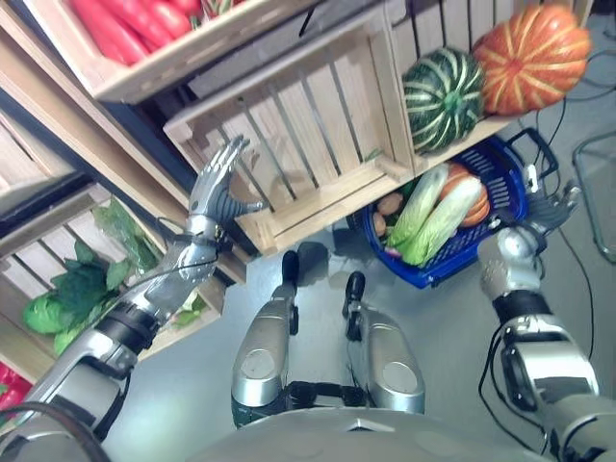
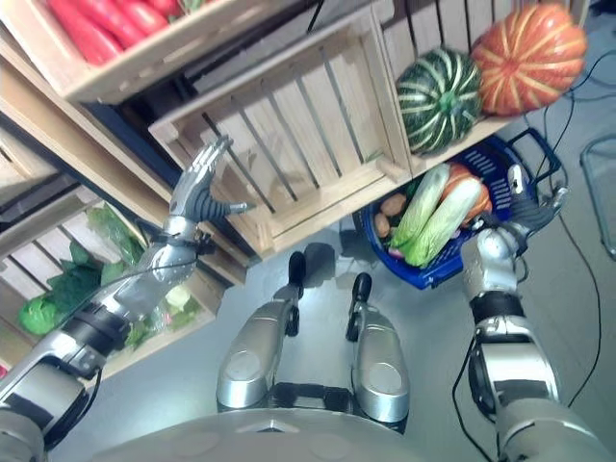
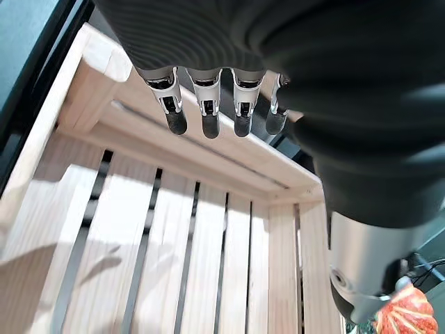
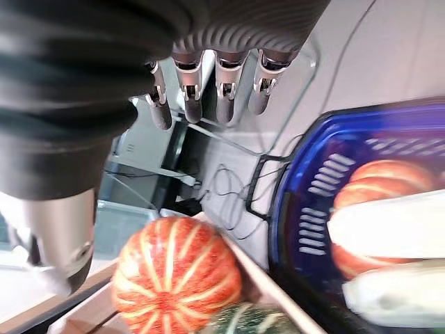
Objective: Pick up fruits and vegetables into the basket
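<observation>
– What is cut off or hidden?
– The red vegetables [image 1: 130, 24] are cropped by the upper edge. Part of the blue basket [image 1: 505, 207] is hidden under the crate shelf [image 1: 327, 197].
– And inside it?
– The small brown items [image 1: 388, 207] cannot be identified; an orange pumpkin [image 1: 474, 207] is largely covered by cabbages [image 1: 433, 217].

You see two silver-grey arms, the left arm [image 1: 159, 289] and the right arm [image 1: 544, 371], each made of rounded glossy shells with a black band at a joint. The left hand [image 1: 219, 188] and right hand [image 1: 551, 209] are silver. Up close, a dark ribbed cover [image 3: 208, 35] wraps the back of the hand, and slim silver fingers [image 3: 208, 104] end in dark rounded tips.
</observation>
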